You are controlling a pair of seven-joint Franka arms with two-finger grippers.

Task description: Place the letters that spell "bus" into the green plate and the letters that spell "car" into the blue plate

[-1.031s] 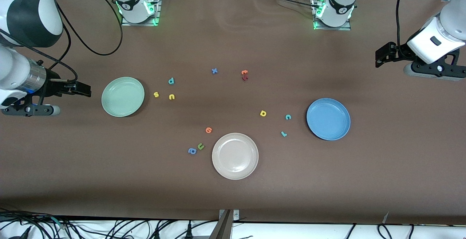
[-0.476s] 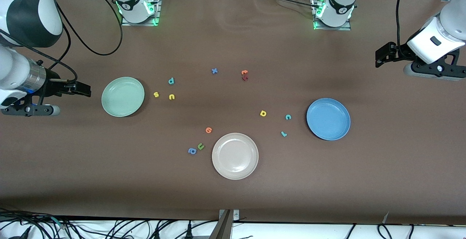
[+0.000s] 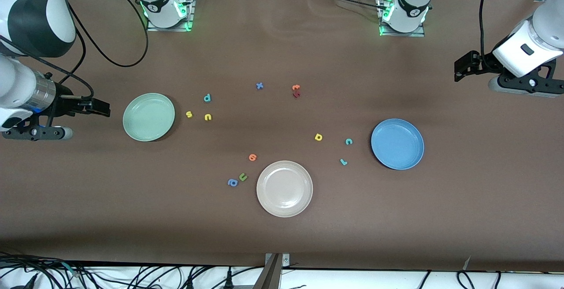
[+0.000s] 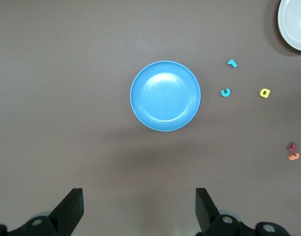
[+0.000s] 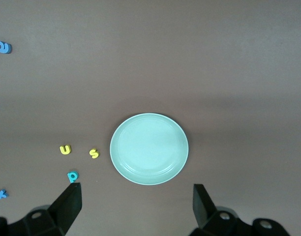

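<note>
The green plate (image 3: 149,117) (image 5: 149,149) lies empty toward the right arm's end of the table. Beside it lie the teal "p" (image 3: 207,98) (image 5: 72,175), yellow "s" (image 3: 189,114) (image 5: 94,153) and yellow "u" (image 3: 208,117) (image 5: 65,149). The blue plate (image 3: 397,144) (image 4: 165,96) is empty too, with the yellow "a" (image 3: 318,137) (image 4: 264,92), teal "c" (image 3: 348,141) (image 4: 225,92) and teal "r" (image 3: 343,162) (image 4: 232,63) beside it. My right gripper (image 3: 105,108) (image 5: 135,204) hangs open over bare table beside the green plate. My left gripper (image 3: 460,71) (image 4: 139,206) hangs open over bare table by the blue plate.
A beige-white plate (image 3: 284,188) lies nearest the front camera, with an orange letter (image 3: 252,157), an olive "u" (image 3: 243,177) and a blue "a" (image 3: 232,183) beside it. A blue "x" (image 3: 259,86), an orange "t" (image 3: 295,87) and a dark red letter (image 3: 296,94) lie nearer the bases.
</note>
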